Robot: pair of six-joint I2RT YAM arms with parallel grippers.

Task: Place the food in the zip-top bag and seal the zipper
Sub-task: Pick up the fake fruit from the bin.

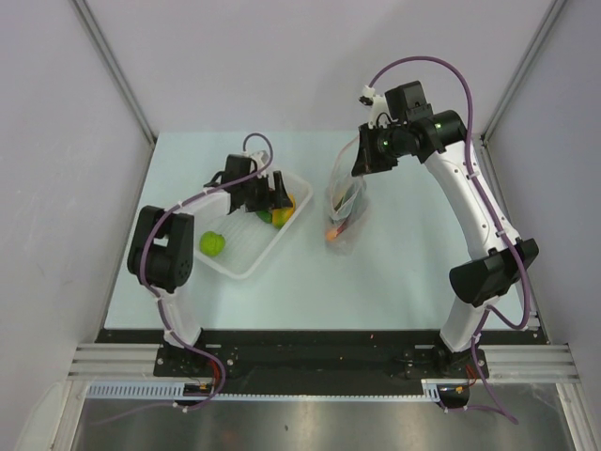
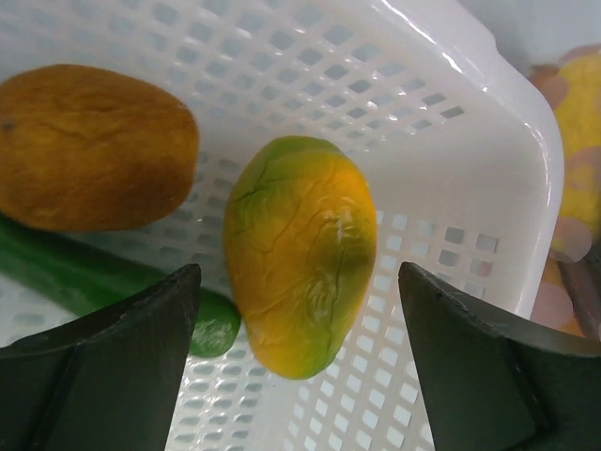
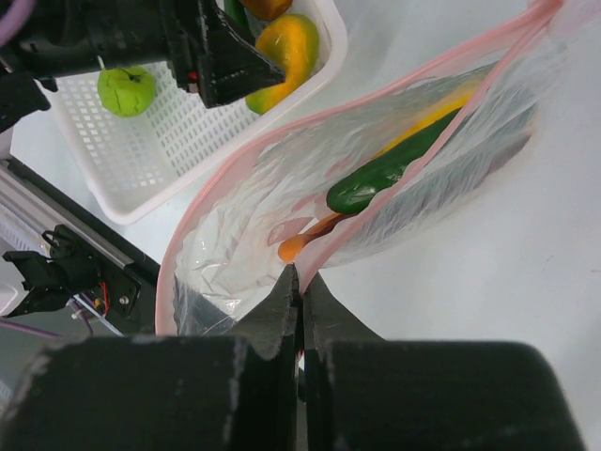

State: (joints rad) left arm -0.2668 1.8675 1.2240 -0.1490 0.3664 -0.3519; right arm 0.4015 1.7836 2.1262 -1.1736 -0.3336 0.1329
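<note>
In the white tray (image 2: 488, 141) lie a yellow-green piece of food (image 2: 300, 254), an orange-brown piece (image 2: 89, 146) and a green cucumber (image 2: 84, 277). My left gripper (image 2: 299, 271) is open, its fingers on either side of the yellow-green piece with gaps on both sides. A lime-green ball (image 1: 213, 243) sits at the tray's near end. My right gripper (image 3: 301, 274) is shut on the pink zipper (image 3: 202, 216) and holds the zip-top bag (image 3: 282, 188) up with its mouth gaping. Inside the bag are a green cucumber (image 3: 385, 174), an orange piece (image 3: 300, 244) and a yellow piece (image 3: 441, 108).
The tray (image 1: 246, 272) lies left of centre on the pale table, and the bag (image 1: 347, 202) hangs just to its right. Grey walls close in both sides. The arm bases and a black rail line the near edge.
</note>
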